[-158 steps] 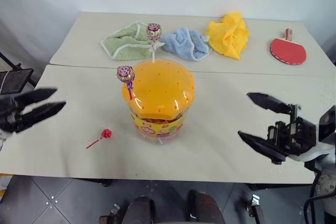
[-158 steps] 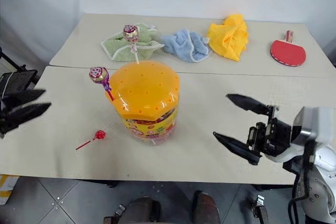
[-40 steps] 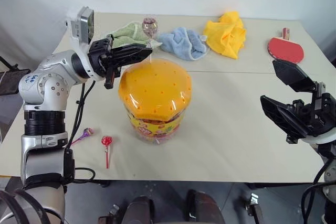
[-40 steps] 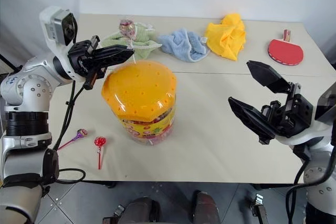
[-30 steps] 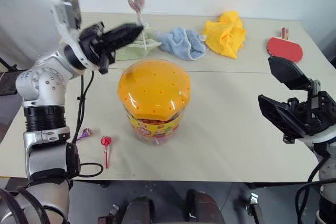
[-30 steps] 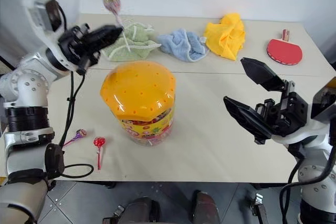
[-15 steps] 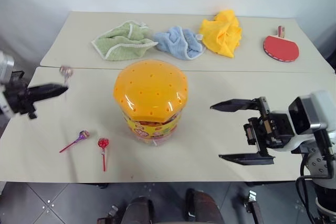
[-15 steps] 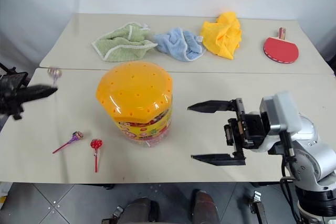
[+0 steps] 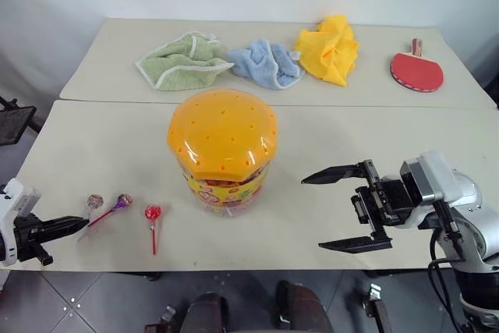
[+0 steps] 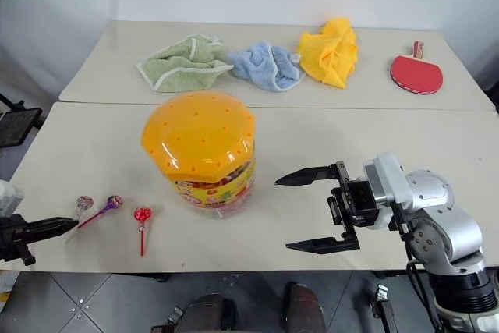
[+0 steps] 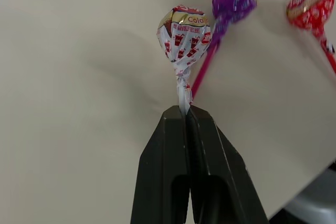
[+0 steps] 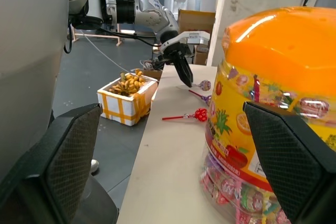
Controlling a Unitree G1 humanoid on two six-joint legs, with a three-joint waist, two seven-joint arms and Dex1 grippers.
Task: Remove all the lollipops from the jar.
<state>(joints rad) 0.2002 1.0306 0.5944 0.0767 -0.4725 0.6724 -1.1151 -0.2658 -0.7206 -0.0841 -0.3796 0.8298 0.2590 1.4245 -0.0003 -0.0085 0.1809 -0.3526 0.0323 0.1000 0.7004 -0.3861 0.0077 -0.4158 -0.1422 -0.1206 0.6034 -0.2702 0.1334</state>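
Three lollipops are out at the near left of the table (image 9: pixel 327 154): the red lollipop (image 9: pixel 153 213) and purple lollipop (image 9: pixel 124 200) lie flat left of the jar (image 9: pixel 223 148), the pinkish-brown lollipop (image 11: pixel 184 32) just left of the purple. The left gripper (image 11: pixel 188 113) pinches its stick between pressed-together fingers. The right gripper (image 9: pixel 344 209) hangs spread wide, right of the jar, touching nothing.

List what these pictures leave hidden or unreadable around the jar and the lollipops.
- Stick of the swirled lollipop: left wrist view, pinched inside the shut left gripper.
- Red lollipop: left wrist view, stick cut off by the picture's edge.
- Jar: right wrist view, far side cut off and partly behind the right gripper's fingers.
- Jar's label: eye views, print too small to read.
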